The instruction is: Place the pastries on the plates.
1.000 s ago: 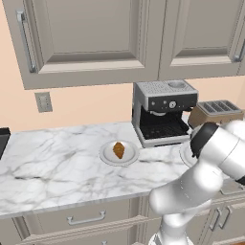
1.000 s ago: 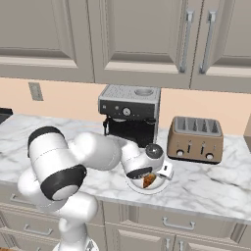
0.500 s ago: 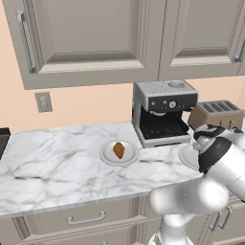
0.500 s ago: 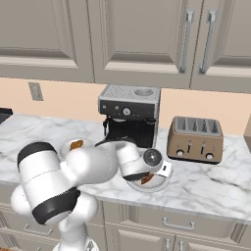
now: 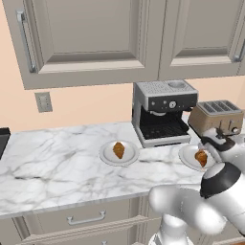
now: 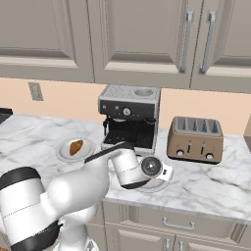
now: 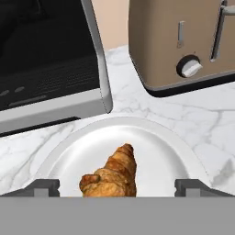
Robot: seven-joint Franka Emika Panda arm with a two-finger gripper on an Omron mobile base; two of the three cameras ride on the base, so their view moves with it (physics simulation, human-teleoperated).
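One golden-brown pastry (image 7: 112, 176) lies on the right plate (image 7: 156, 142), in front of the coffee machine and the toaster. My gripper (image 7: 117, 187) is open and hangs low over this plate, a dark fingertip (image 7: 43, 187) on each side of the pastry and well apart from it. In the left base view the gripper (image 5: 209, 149) sits at the right plate (image 5: 187, 156), just beside that pastry (image 5: 201, 157). The other pastry (image 5: 118, 150) rests in the middle of the left plate (image 5: 106, 155). In the right base view that left plate (image 6: 63, 152) holds its pastry (image 6: 76, 147), and my arm hides most of the right plate (image 6: 156, 186).
A black-and-silver coffee machine (image 5: 162, 112) stands at the back between the plates. A brown toaster (image 5: 215, 115) stands close behind the right plate. The marble counter (image 5: 52, 162) stretches left to a dark cooktop edge (image 5: 2, 141). Closed cabinets (image 5: 91, 33) hang above.
My arm's elbow has sunk from high over the counter down towards its front edge, while the hand stays at the right plate. The left pastry and both plates have kept their places.
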